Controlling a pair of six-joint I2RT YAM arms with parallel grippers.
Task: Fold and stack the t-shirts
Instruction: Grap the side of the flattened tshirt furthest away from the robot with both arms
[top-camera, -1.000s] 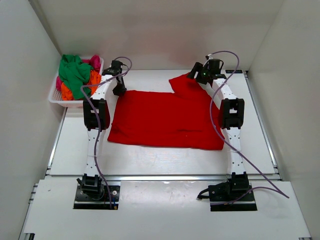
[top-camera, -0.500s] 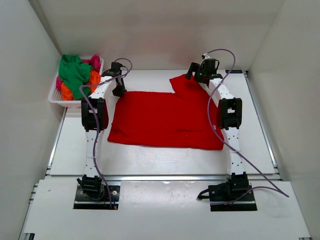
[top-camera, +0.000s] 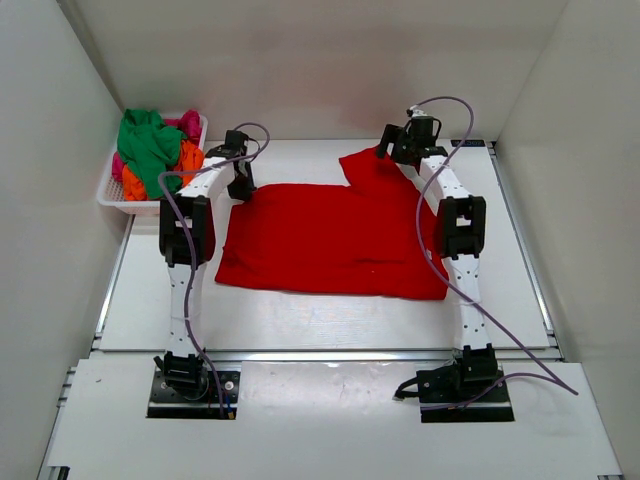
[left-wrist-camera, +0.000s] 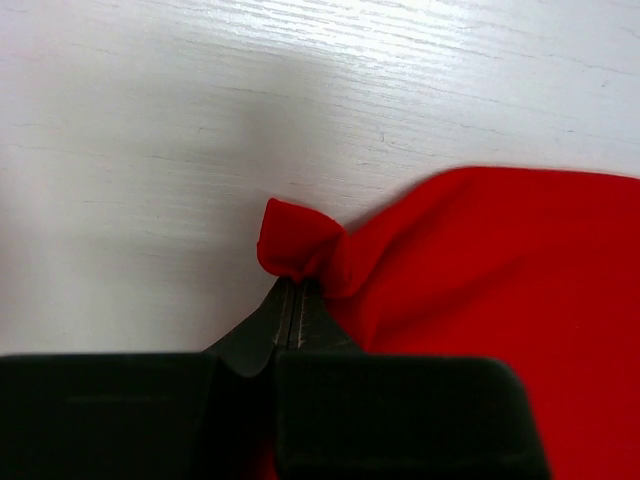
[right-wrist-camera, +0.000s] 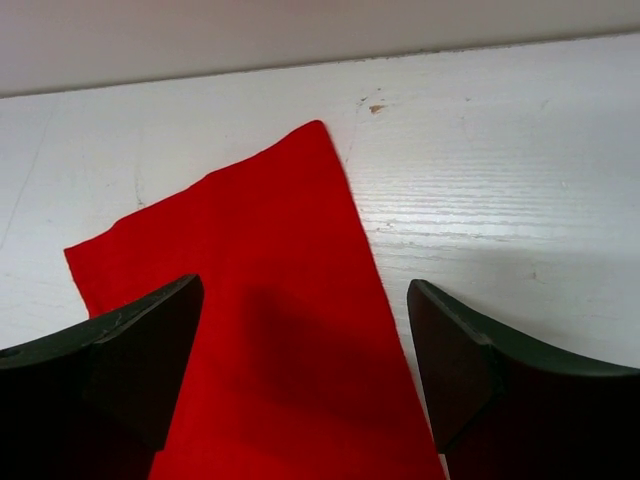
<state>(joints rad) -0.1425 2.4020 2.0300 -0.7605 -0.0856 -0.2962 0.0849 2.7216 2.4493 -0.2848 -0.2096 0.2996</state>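
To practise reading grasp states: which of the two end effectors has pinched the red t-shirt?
The left end effector: it is shut on a bunched corner of the red t-shirt. The right end effector stands open over the cloth, gripping nothing.

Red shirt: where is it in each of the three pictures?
Top view: the red shirt lies spread mid-table.
Left wrist view: lower right, its corner pinched by the left tool.
Right wrist view: centre, one end under the open right tool.
Shared landmark: the white table.
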